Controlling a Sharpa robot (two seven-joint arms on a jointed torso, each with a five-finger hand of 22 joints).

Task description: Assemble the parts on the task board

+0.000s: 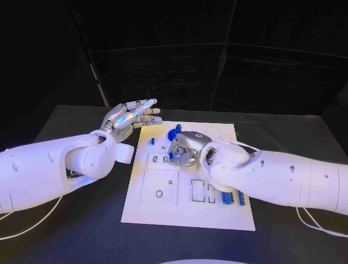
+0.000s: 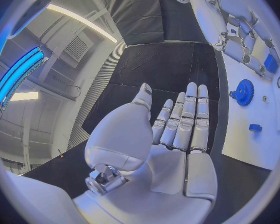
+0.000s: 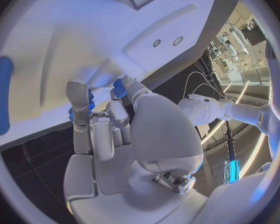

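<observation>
Mid-placement on the task board (image 1: 221, 214): right hand (image 1: 186, 149) pinching a small blue part (image 3: 119, 88) over its middle, needing alignment with a slot; left hand (image 1: 131, 117) spread, holding nothing, far-left.

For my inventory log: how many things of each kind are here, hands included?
Hands: 2 (left hand, right hand)
Task board: 1
Blue gears: 2
Other blue parts plainly seen: 4 (small block; bars; held part in right hand)
Total: 9
</observation>
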